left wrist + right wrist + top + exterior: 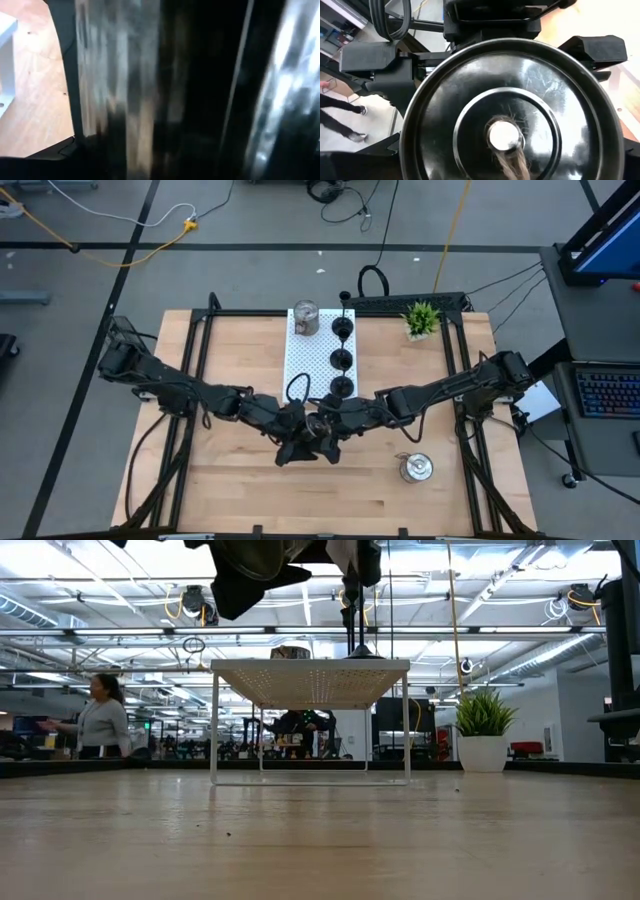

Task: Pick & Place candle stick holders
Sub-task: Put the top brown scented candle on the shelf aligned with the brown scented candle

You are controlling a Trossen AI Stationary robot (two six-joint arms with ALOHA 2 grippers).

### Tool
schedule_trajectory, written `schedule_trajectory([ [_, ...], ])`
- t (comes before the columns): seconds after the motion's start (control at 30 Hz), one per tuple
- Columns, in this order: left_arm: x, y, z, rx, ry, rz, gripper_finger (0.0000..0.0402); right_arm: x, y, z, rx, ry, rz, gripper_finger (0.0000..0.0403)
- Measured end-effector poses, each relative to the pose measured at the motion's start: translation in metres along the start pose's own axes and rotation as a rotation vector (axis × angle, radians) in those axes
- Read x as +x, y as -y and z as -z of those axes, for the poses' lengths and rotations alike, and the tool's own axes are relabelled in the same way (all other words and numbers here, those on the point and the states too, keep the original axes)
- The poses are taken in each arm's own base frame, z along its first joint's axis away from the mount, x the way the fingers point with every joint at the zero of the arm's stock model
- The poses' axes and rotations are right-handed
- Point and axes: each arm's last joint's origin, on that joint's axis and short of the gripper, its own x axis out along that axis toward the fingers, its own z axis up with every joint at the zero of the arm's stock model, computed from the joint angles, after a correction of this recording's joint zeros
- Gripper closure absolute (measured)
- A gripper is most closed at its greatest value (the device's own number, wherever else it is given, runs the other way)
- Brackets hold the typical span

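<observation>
- High view: left end effector and right end effector meet mid-surface at a shiny round silver holder; whether either clamps it, I cannot tell.
- At 12 o'clock, a white perforated rack carries three black holders and one silver cup.

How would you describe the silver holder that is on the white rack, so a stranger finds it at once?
Find the white perforated rack at the table's far middle. At its far left corner stands the silver candle stick holder. It is shiny and squat, whereas the three black holders in a row beside it are dark.

Glossy silver holder on matt wooden table
</observation>
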Motion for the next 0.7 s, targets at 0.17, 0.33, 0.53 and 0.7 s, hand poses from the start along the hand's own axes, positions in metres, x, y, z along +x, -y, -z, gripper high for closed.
schedule_trajectory([
  [0.17, -0.0002, -0.0026, -0.0004, 0.000, -0.007, -0.012, 0.0002, 0.0000, 0.0008, -0.0002, 0.002, -0.001, 0.004, 0.0054],
  [0.33, -0.0003, -0.0029, 0.0000, 0.010, -0.013, -0.017, 0.0025, 0.0001, 0.0018, -0.0012, 0.008, 0.000, 0.004, 0.0054],
  [0.53, -0.0003, -0.0030, 0.0011, 0.013, -0.029, -0.010, 0.0054, 0.0000, 0.0019, -0.0020, 0.010, 0.005, 0.003, 0.0033],
  [0.7, 0.0000, -0.0035, 0.0018, -0.007, -0.036, -0.010, 0.0054, -0.0001, 0.0022, -0.0020, 0.002, 0.008, 0.009, 0.0012],
])
